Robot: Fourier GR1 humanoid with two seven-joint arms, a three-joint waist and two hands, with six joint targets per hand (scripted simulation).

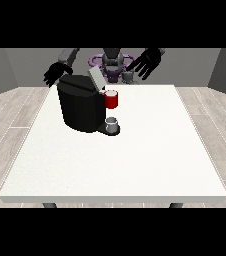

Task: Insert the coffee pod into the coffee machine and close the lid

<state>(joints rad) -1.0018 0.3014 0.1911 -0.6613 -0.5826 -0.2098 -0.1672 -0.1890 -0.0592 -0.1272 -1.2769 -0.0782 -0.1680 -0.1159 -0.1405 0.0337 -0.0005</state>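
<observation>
White table (150, 160) holds coffee machine (81, 107), its red pod holder in plain view.

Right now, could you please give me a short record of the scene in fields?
coffee machine: black, on the white table, left of centre
lid: raised, tilted
red pod holder: at the machine's front
cup: grey, on the machine's base below the holder
hand at the view's left: above the machine, fingers spread
hand at the view's right: raised, open, holding nothing
</observation>
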